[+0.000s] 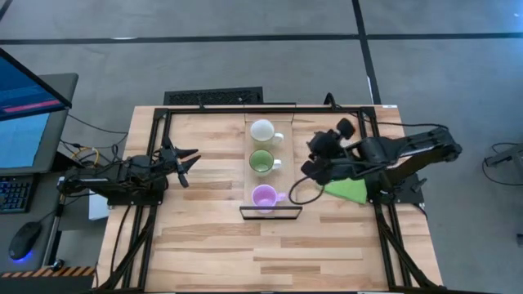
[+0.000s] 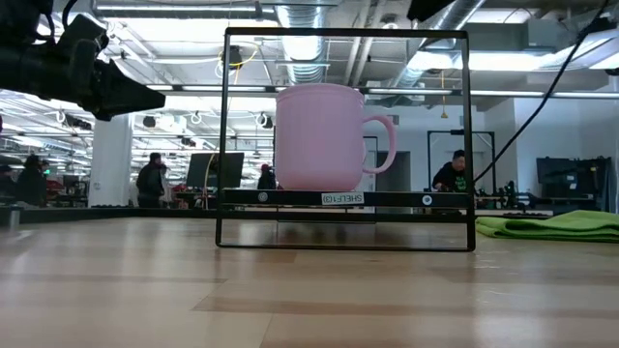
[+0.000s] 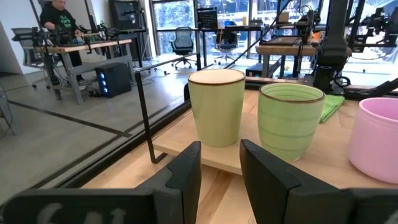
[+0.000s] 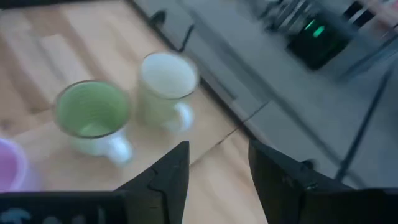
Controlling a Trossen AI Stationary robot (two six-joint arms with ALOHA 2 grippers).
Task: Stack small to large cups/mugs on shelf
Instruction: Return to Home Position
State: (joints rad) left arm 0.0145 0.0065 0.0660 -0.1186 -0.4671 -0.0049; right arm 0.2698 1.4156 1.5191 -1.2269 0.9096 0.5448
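Note:
Three mugs stand upright on their bases in a row on the light wood shelf [image 1: 251, 175]. The white mug [image 1: 261, 131] is farthest, the green mug [image 1: 261, 161] is in the middle, and the purple mug [image 1: 264, 197] is nearest, by the dark metal lip [image 1: 270, 211]. Their handles point toward the table's right. My left gripper [image 1: 188, 161] hovers open to the left of the shelf and faces the mugs [image 3: 216, 106]. My right gripper [image 1: 312, 163] is open and raised to the right of the shelf; its wrist view looks down on the green mug [image 4: 93, 115] and white mug [image 4: 165, 87].
A folded green cloth [image 1: 347, 190] lies on the table under the right arm, to the right of the shelf. A dark metal frame [image 2: 225, 135] rises around the shelf's near end. Bare tabletop [image 1: 270, 253] stretches along the near side. People stand in the room beyond.

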